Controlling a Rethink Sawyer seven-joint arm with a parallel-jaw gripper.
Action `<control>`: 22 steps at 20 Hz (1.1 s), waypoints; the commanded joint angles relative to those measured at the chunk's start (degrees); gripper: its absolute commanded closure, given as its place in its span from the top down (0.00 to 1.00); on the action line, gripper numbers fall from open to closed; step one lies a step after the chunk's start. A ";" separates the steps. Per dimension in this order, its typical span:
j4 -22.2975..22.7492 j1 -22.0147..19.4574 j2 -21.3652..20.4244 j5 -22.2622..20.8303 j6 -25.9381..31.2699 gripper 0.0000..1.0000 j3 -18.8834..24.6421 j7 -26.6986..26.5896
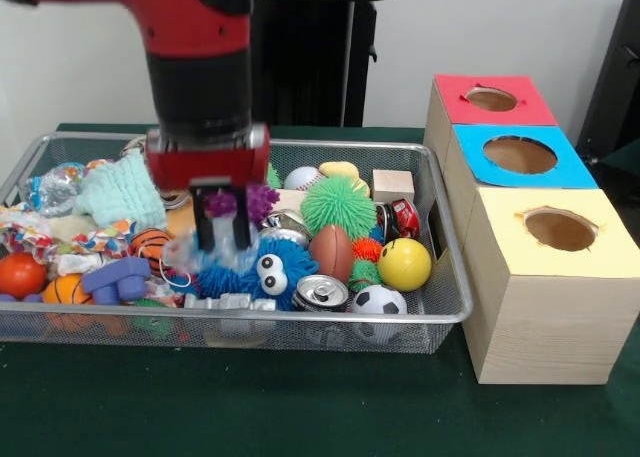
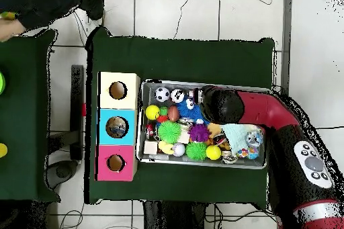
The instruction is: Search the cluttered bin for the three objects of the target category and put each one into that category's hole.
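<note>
Hand [image 1: 222, 239]: hanging from the red and black arm [image 1: 190, 67] into the left-centre of the wire bin [image 1: 440, 307], its dark fingers [image 1: 205, 229] lowered among the clutter just above a blue furry toy with googly eyes [image 1: 262, 269]; the fingers are apart, gripping a clear plastic bottle. In the overhead view the arm is covering that part of the bin.

Front row of the bin: a soccer ball [image 1: 378, 302] and a crushed drink can [image 1: 321, 293] are lying against the near wall, with an orange ball [image 1: 20, 274] and a purple toy [image 1: 115, 279] sitting at the left end.

Middle row: a yellow ball [image 1: 404, 264], a brown toy football [image 1: 331, 252] and a small basketball [image 1: 150, 244] are resting here.

Back row: a green spiky ball [image 1: 338, 205], a purple spiky ball [image 1: 255, 202], a baseball [image 1: 301, 178], a wooden cube [image 1: 393, 186], a red drink can [image 1: 403, 217] and a mint-green knitted cloth [image 1: 122, 192] are lying toward the far wall.

Beside the bin on the green tabletop [image 1: 250, 407]: three wooden boxes, each with a round hole on top, are standing in a line, the yellow-topped box [image 1: 555, 277] nearest, the blue-topped box [image 1: 520, 157] behind it, the red-topped box [image 1: 492, 100] farthest.

Overhead view, top left corner: a person's dark sleeve [image 2: 47, 3] is showing.
</note>
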 commanded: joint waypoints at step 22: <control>16.49 7.99 -24.71 17.28 17.60 0.00 0.79 4.78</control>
